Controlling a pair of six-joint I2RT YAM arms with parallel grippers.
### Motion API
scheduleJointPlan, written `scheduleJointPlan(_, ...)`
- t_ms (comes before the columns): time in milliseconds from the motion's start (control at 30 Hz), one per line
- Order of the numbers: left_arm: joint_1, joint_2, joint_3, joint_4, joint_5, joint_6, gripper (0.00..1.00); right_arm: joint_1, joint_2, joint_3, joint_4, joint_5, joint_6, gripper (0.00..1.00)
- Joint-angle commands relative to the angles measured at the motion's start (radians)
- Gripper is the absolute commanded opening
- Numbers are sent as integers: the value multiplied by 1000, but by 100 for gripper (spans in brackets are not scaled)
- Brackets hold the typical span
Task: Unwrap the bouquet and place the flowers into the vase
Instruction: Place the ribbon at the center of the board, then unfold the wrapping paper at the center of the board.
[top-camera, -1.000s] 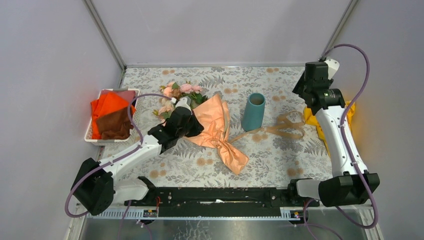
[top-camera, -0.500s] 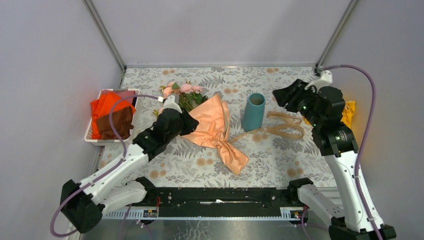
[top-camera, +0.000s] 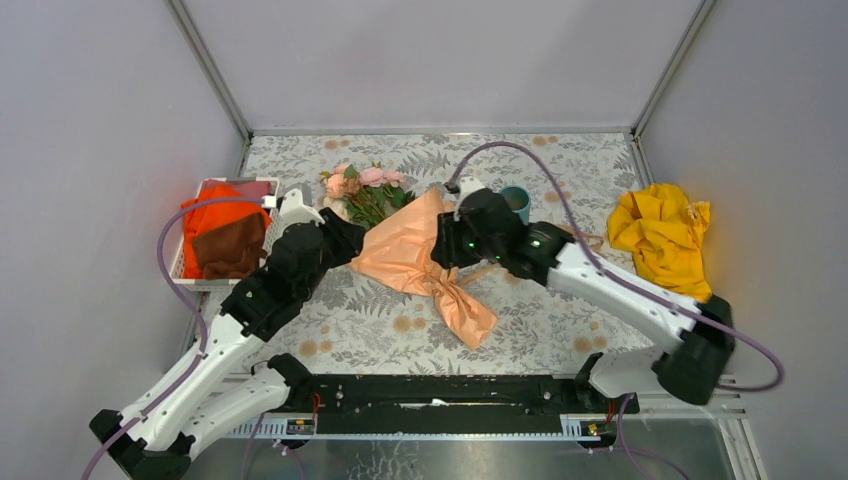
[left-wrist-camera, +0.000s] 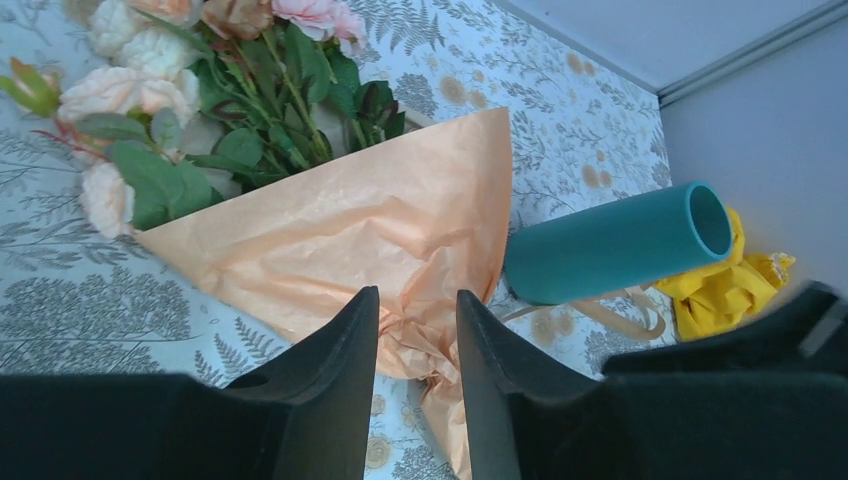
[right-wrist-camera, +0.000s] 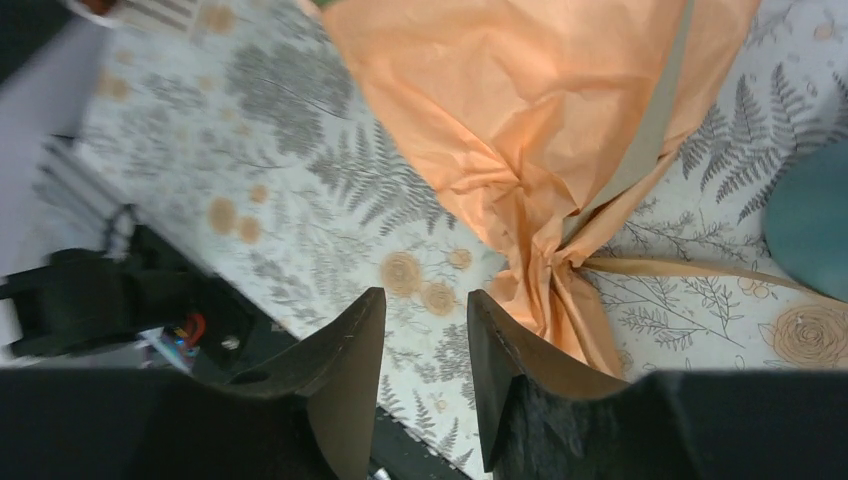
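The bouquet lies on the table, its peach paper wrap (top-camera: 410, 258) (left-wrist-camera: 370, 230) (right-wrist-camera: 540, 110) fanned open, with the twisted tail toward the near edge. The flowers (top-camera: 362, 186) (left-wrist-camera: 200, 90), pink, peach and cream roses, stick out at the far-left end. Tan ribbon (right-wrist-camera: 640, 150) is tied around the gathered neck of the paper. The teal vase (top-camera: 518, 199) (left-wrist-camera: 610, 245) (right-wrist-camera: 815, 225) stands just behind my right arm, mostly hidden from above. My left gripper (top-camera: 350, 232) (left-wrist-camera: 417, 295) hovers open at the wrap's left edge. Over the wrap's right side, my right gripper (top-camera: 442, 250) (right-wrist-camera: 425, 297) is open and empty.
A white basket (top-camera: 188, 277) with orange and brown cloths sits at the left edge. A crumpled yellow cloth (top-camera: 662, 232) (left-wrist-camera: 730, 285) lies at the right. More ribbon (top-camera: 592, 240) trails on the floral tablecloth beside the right arm. The black rail of the arm bases (top-camera: 440, 390) runs along the near edge.
My right arm swung from the far right corner over to the wrap, covering most of the vase. My left gripper opened and drew back slightly left from the paper.
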Motion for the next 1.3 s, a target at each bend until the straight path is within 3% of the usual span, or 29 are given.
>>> scheduleJointPlan(0,-5,-30,15,-61,-75,5,41,12,145,69,-17,149,5,43)
scheduleJointPlan(300,-5,-75,2,-96,-103,29,45,3,440,209,-100,315,-3,43)
scheduleJointPlan(467,-5,-83,13,-134,-116,36,45,-24,522,247,-109,320,12,40)
scheduleJointPlan(833,-4,-108,-7,-142,-121,32,45,-28,445,162,-105,372,22,39)
scheduleJointPlan(1100,-4,-120,-12,-145,-119,33,45,-32,491,153,-92,362,25,38)
scheduleJointPlan(1200,-5,-121,-17,-145,-121,33,45,-39,525,163,-72,340,21,33)
scheduleJointPlan(1267,-5,-118,-17,-150,-122,32,45,-42,548,175,-69,338,18,22)
